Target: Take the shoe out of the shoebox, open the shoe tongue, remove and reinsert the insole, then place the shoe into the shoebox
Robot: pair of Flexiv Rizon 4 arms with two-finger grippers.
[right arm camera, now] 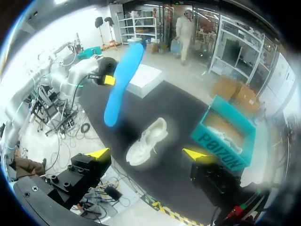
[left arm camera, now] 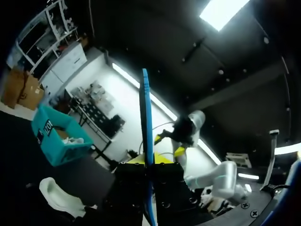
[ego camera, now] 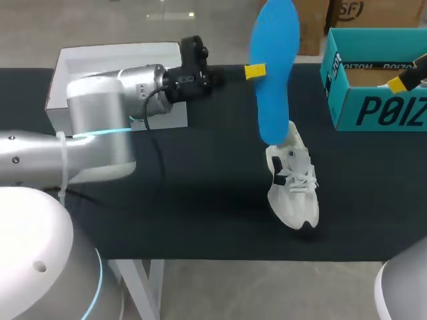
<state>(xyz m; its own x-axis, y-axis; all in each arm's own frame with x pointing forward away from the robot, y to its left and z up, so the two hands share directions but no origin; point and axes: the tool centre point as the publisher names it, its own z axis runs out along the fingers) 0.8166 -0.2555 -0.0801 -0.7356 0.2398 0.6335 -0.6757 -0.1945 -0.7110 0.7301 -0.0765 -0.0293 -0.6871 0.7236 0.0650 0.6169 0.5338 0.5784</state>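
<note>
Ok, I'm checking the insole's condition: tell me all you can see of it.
The insole is bright blue, thin, flat and foot-shaped, looking like smooth foam. It stands nearly upright in the air, pinched at one long edge by the left gripper. Its lower end hangs above the white shoe, apart from it.

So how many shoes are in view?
2: one white shoe lies on the table below the blue insole; a second shoe, partly hidden, seems to lie inside the teal shoebox.
</note>
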